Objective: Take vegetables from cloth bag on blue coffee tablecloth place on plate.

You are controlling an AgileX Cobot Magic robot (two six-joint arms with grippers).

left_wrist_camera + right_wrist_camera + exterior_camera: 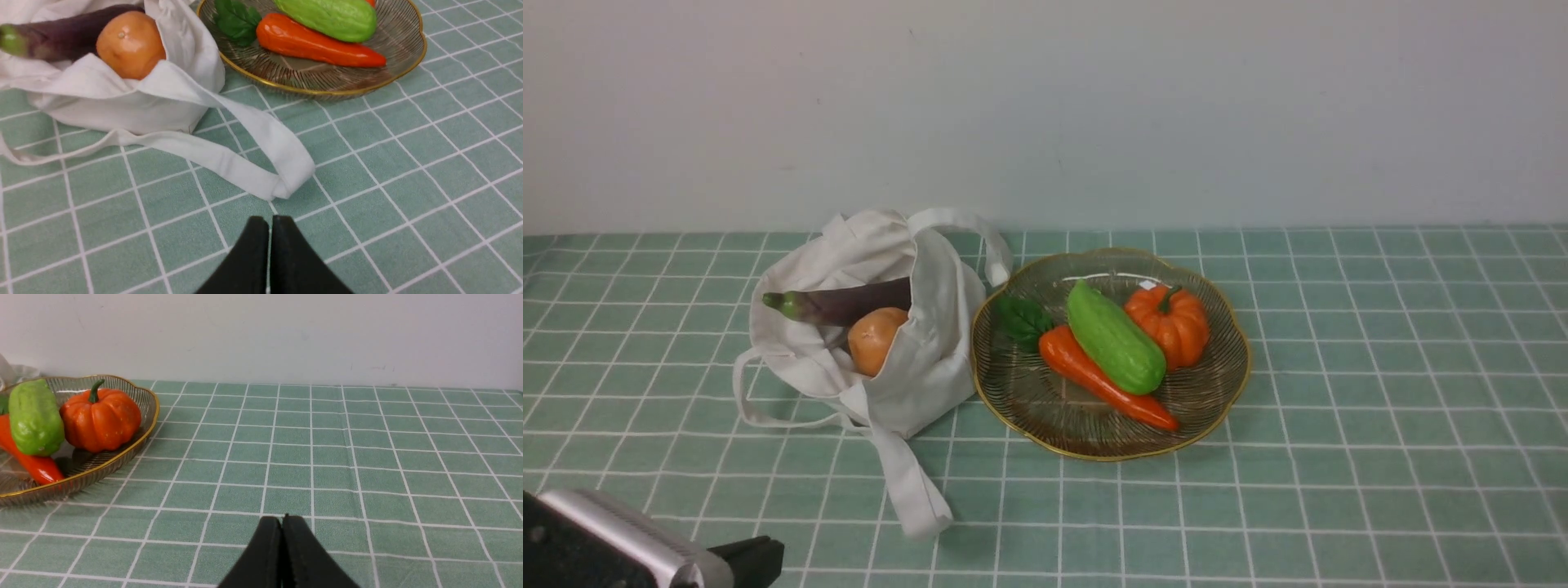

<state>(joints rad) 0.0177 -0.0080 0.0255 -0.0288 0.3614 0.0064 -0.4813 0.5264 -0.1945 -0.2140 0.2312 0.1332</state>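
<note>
Front view, with clock positions as seen from this camera. The cloth bag (952, 327) lies at 9 o'clock from the plate (1054, 416), its mouth slumped open. Inside the mouth rest the purple eggplant (849, 304), green stem end toward 9 o'clock, and the tan-orange round vegetable (876, 340), at about 5 o'clock from the eggplant. One strap (907, 482) runs from the bag toward 5 o'clock across the blue coffee tablecloth (1380, 425); another (788, 422) loops out toward 7 o'clock, and a third stretch of strap (964, 220) arches toward 2 o'clock, near the plate's gold rim.

On the plate, the green gourd (1116, 336) lies near the centre, partly over the red chili (1094, 377), whose tip points toward 4 o'clock. The orange pumpkin (1168, 323) sits at 2 o'clock and the leafy green (1023, 320) at 10 o'clock.

Left wrist view: the left gripper (270, 222) has its jaws closed, holding nothing, near the folded strap end but apart from it in the picture.

Right wrist view: the right gripper (286, 518) likewise shows closed, unladen jaws. Tablecloth lies beyond their tips.
</note>
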